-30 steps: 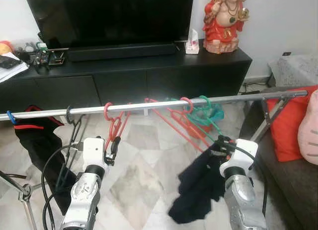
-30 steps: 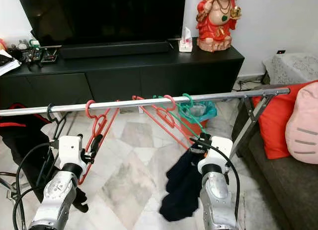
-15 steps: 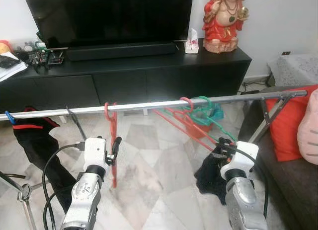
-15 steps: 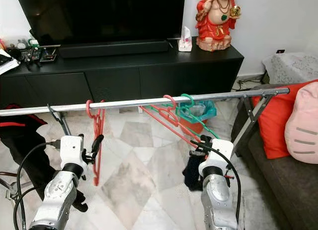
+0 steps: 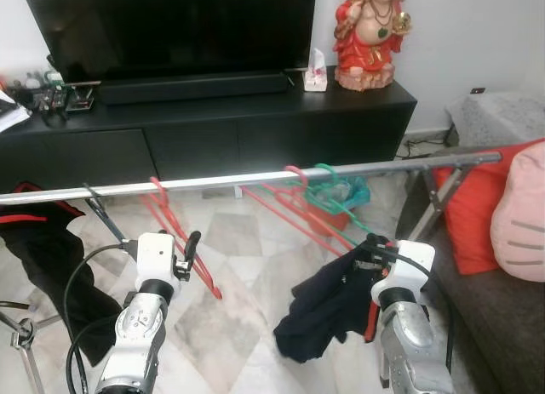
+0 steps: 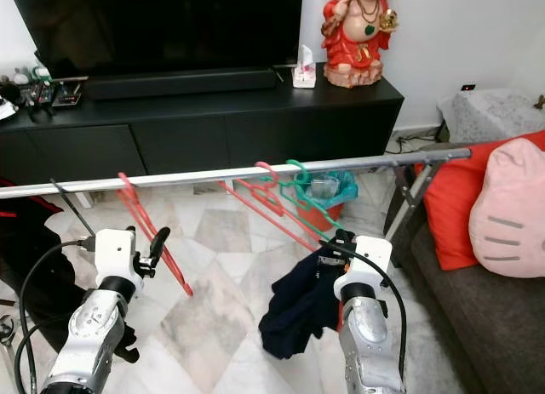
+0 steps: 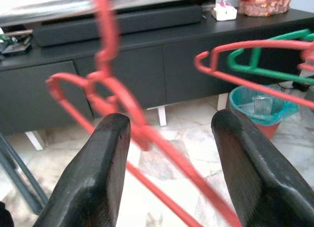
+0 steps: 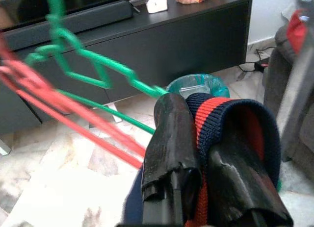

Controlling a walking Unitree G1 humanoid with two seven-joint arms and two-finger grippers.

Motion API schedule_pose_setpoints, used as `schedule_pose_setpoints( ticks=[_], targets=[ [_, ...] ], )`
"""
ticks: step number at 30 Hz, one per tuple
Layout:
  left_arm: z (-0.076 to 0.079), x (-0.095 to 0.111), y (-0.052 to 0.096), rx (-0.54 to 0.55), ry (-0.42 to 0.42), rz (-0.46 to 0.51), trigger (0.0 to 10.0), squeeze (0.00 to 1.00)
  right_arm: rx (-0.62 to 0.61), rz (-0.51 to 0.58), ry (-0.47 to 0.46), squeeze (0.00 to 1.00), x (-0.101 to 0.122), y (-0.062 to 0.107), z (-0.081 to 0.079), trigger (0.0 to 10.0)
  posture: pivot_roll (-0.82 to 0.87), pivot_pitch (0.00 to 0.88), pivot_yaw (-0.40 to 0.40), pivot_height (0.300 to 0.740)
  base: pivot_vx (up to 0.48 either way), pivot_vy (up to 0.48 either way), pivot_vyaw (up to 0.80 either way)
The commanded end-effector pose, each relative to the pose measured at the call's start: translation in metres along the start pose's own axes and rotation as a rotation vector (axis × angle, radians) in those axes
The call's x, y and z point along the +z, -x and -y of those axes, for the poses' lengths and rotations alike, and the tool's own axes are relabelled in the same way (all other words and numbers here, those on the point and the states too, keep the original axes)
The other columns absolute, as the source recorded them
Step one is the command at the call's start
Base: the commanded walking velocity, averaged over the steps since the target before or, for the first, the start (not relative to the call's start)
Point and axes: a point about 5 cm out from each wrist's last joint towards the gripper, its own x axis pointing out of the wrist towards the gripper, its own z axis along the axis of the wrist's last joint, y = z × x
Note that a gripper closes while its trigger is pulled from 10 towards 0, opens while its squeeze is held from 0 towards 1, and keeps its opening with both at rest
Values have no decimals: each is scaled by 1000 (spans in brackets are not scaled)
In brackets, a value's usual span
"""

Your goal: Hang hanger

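- The red hanger (image 5: 180,241) has its hook over the metal rail (image 5: 255,178), toward the rail's left end. Half a second ago it hung nearly straight down from the rail; now its body swings out, slanting down and to the right of its hook.
- That swing, with the hook on the rail and nothing gripping it, suggests the hanger is already hung and let go.
- Its long axis runs on a diagonal from the hook at the rail down to its lower tip well above the floor, the hook pointing up.
- The left gripper (image 7: 169,153) sits right beside the hanger, fingers spread wide and empty; the red wire crosses the gap between them.
- The right gripper (image 8: 206,158) is clamped on a dark garment with a navy and red ribbed collar (image 8: 230,124), which drapes below the rail's right half, fuller than a moment before.
- More red and green hangers (image 5: 319,198) slant off the rail near its middle.
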Motion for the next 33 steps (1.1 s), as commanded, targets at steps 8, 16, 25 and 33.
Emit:
schedule_pose_setpoints(
  ticks=[8,16,25,33],
  targets=[
    [5,1,-1,-4,10,-3,10000,0,-10,28,7,0,7,-2,5,10000,-43,0,3,740,0,-231,0],
    [2,-2,-6,0,-43,-72,10000,0,-4,27,6,0,7,-3,5,10000,-41,0,1,740,0,0,0],
    [-12,7,-20,135,-91,-201,10000,0,7,27,4,0,7,-4,3,10000,-42,0,1,740,0,0,0],
    [-18,-4,-35,88,25,-384,10000,0,27,17,0,0,6,-5,-1,10000,-37,0,0,740,0,0,0]
  ],
)
